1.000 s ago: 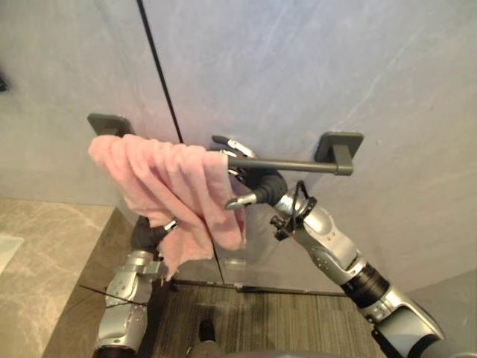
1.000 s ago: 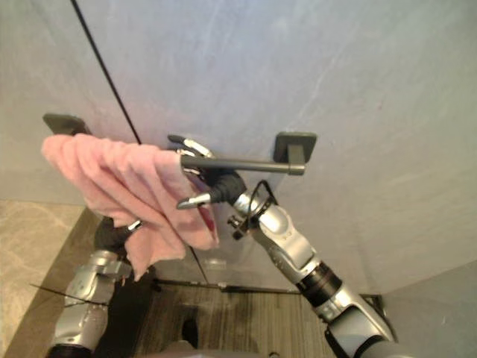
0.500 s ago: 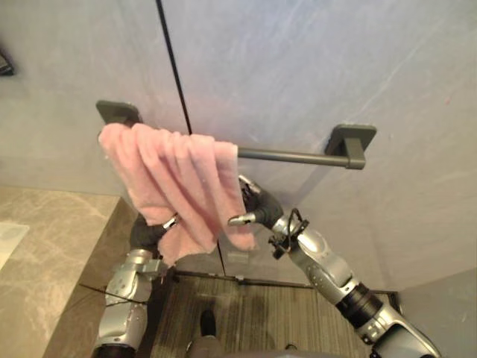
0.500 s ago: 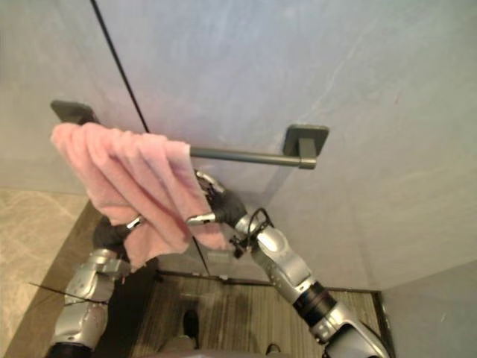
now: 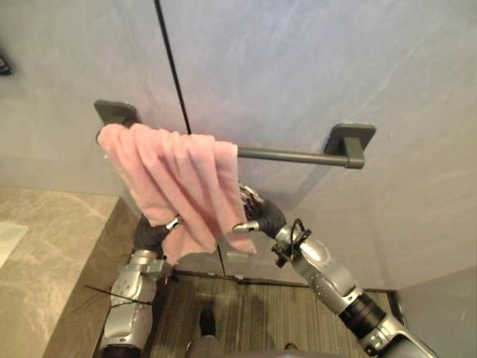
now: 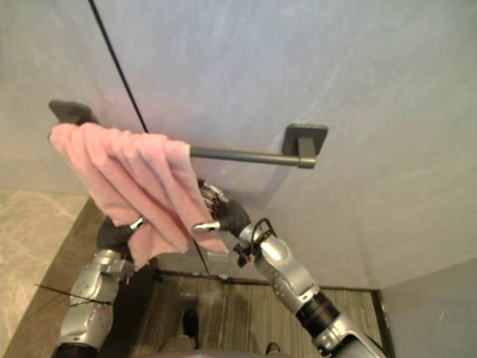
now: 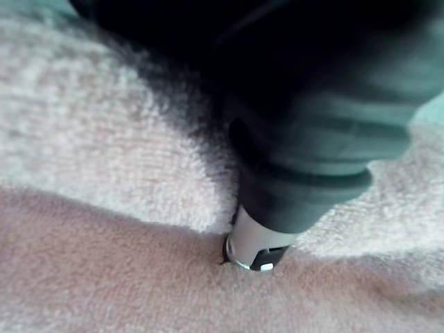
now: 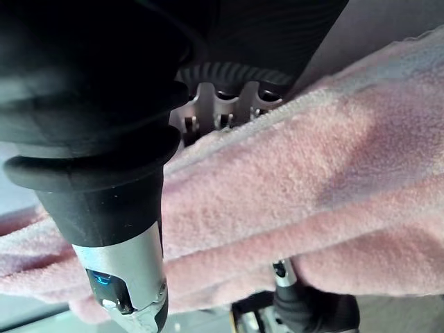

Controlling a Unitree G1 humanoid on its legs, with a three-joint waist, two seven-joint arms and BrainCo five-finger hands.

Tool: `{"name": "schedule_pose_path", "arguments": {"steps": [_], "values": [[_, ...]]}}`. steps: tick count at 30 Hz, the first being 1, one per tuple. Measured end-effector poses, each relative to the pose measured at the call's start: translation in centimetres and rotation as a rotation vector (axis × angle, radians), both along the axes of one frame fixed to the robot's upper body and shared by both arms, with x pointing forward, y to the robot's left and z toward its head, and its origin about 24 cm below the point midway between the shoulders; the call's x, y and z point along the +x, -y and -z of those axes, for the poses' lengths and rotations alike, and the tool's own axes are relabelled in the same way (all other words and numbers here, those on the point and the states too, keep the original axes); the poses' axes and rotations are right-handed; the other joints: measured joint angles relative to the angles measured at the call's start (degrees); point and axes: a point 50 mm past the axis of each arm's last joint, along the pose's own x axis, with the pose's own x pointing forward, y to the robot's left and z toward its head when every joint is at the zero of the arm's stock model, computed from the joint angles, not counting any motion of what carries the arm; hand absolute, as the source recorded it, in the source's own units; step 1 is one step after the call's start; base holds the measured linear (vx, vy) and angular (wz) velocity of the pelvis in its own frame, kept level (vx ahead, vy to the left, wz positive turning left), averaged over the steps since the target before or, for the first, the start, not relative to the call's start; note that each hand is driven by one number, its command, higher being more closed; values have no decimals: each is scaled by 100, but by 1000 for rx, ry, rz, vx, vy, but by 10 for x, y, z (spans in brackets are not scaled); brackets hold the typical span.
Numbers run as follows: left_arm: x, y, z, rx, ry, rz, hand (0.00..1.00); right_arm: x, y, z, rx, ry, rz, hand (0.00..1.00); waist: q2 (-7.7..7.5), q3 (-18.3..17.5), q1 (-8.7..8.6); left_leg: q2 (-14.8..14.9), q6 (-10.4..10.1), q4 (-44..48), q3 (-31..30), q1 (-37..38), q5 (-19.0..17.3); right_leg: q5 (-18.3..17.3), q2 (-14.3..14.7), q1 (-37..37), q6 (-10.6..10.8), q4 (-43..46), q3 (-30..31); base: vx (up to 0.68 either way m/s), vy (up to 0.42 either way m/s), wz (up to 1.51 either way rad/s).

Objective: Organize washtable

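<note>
Hanging from a dark bar (image 5: 291,156) on the grey wall (image 5: 313,67), above and to the right of the brown stone tabletop (image 5: 37,253), the pink towel (image 5: 171,179) covers only the bar's left part. It is bunched into slanting folds, and the right part of the bar is bare up to its mount. The towel's lower edge is uneven, longer toward the right corner. The right robot hand (image 5: 262,215) sits at that right edge below the bar, thumb (image 8: 125,270) in front of the cloth and fingers (image 8: 222,97) behind it, but it is still open and does not yet pinch the towel there. The left robot hand (image 5: 149,233) is tucked up into the folds under the left side, and whether it grips the cloth cannot be told. The step seems to be spreading and squaring the towel. To do it well, the right robot hand would draw its edge sideways toward the bare stretch of bar, keeping the pull light and level rather than downward, since a downward tug could drag the cloth off. The left robot hand would best steady the left folds without clamping them, letting the pleats open until the hem hangs even.
</note>
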Motion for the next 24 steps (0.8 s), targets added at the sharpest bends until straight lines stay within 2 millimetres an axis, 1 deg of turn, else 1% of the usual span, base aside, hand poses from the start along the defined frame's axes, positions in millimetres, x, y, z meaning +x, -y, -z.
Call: {"name": "schedule_pose_path", "arguments": {"steps": [5, 16, 17, 19, 24], "values": [[-3, -1, 3, 0, -12, -3, 100, 1, -2, -3, 10, 10, 0, 0, -30, 17, 3, -1, 0, 1, 13, -4, 1, 20, 0, 4, 16, -25, 4, 0, 0, 0], [-3, -1, 3, -3, -11, -2, 100, 9, -11, -22, 19, 80, -19, 0, -29, 28, 3, -1, -1, -1, -22, -39, 1, 20, 6, 4, 16, -35, -30, 0, 0, 1], [-3, 0, 2, -3, -10, -2, 100, 10, -12, -25, 13, 95, -17, 100, -31, 53, 6, -1, -1, -1, -29, -42, 1, 20, 6, 4, 16, -34, -37, 0, 0, 3], [-2, 0, 2, -3, -9, -2, 100, 12, -14, -29, 13, 108, -12, 100, -40, 92, 6, -1, -1, -1, -34, -51, 1, 20, 7, -1, 16, -34, -41, 0, 0, 0], [-2, -1, 2, -3, -6, -3, 100, 12, -16, -30, 28, 108, -10, 100, -57, 99, 14, -5, 0, 0, -51, -88, 2, 21, 8, -19, 17, -42, -66, 0, 0, 1]]}}
